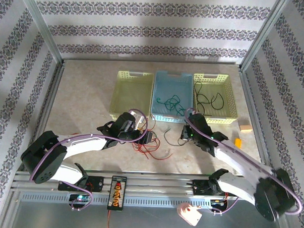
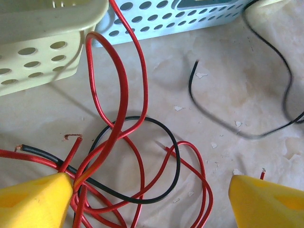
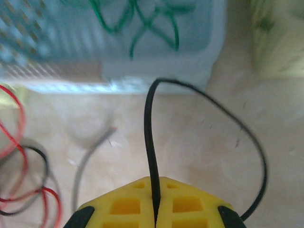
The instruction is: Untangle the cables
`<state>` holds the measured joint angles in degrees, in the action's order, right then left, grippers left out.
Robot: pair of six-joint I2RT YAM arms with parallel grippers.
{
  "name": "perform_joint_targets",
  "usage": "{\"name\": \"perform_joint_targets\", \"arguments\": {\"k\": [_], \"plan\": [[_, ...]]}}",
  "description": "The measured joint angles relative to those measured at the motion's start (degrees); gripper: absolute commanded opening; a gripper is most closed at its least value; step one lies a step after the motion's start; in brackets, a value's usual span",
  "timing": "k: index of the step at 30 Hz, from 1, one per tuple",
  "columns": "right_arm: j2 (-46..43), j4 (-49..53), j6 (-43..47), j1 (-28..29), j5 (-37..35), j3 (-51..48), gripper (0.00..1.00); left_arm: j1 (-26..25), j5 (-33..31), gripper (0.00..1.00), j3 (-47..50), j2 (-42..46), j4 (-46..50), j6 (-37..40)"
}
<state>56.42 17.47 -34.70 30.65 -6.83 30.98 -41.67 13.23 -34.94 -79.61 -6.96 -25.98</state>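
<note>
status: the red cable [image 2: 126, 90] lies in a loose heap on the worktop [image 1: 82, 91], just near of the left pale basket [image 1: 117, 95], with 1 black cable [image 2: 177, 161] threaded through its loops. the green cable [image 1: 167, 100] lies inside the middle blue basket [image 1: 167, 118], and further black strands [image 1: 208, 99] lie in the right yellow basket [image 1: 217, 118]. left jaws: released and spread wide, poised low over the red heap, with several red loops and the black arc lying between them and nothing gripped. right jaws: clenched on a black strand [image 3: 149, 137] that rises from between them and arcs away to the right, just near of the blue basket. whether this strand is the one crossing the red heap cannot be told. handling assessment: these wires look very light, thin and limp, yet springy enough to hold their curls, so they are judged likely to drag neighbours along when pulled and to slip from a shallow pinch. recommended hold: near a free end, or on a single strand standing clear of the others, pinched deep in the jaws. the bare end at the near left of the heap looks suitable. risk: closing on the middle of the heap would likely take 2 or more strands at once and tighten the snarl.
</note>
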Motion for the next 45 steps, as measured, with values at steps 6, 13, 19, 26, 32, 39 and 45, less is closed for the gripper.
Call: {"name": "perform_joint_targets", "arguments": {"k": [6,13,19,26,32,39,45], "plan": [[-8.94,3.23,2.12,-1.88,-5.77,6.54,0.00,0.00,0.02,0.86,-0.02,0.00,-0.02,-0.02],[-3.02,-0.70,6.25,-18.69,-3.37,18.86,0.00,-0.02,0.02,0.86,-0.02,0.00,-0.02,0.00],[8.74,-6.80,8.98,-27.91,-0.44,25.00,0.00,-0.02,0.02,0.86,-0.02,0.00,0.00,0.00],[24.76,-11.21,9.64,-33.18,5.11,30.84,0.05,-0.02,0.02,0.86,-0.02,0.00,0.04,0.00],[30.67,-11.21,8.96,-33.16,9.51,31.52,0.52,-0.02,0.00,0.86,-0.02,-0.07,0.04,0.00],[21.03,-9.66,7.23,-32.68,8.92,23.65,0.60,-0.04,-0.68,0.86,-0.02,-0.07,0.00,-0.07],[8.28,-5.88,7.63,-26.82,9.35,17.59,0.60,-0.28,-3.19,0.87,0.22,0.37,-0.55,-1.16]]}}
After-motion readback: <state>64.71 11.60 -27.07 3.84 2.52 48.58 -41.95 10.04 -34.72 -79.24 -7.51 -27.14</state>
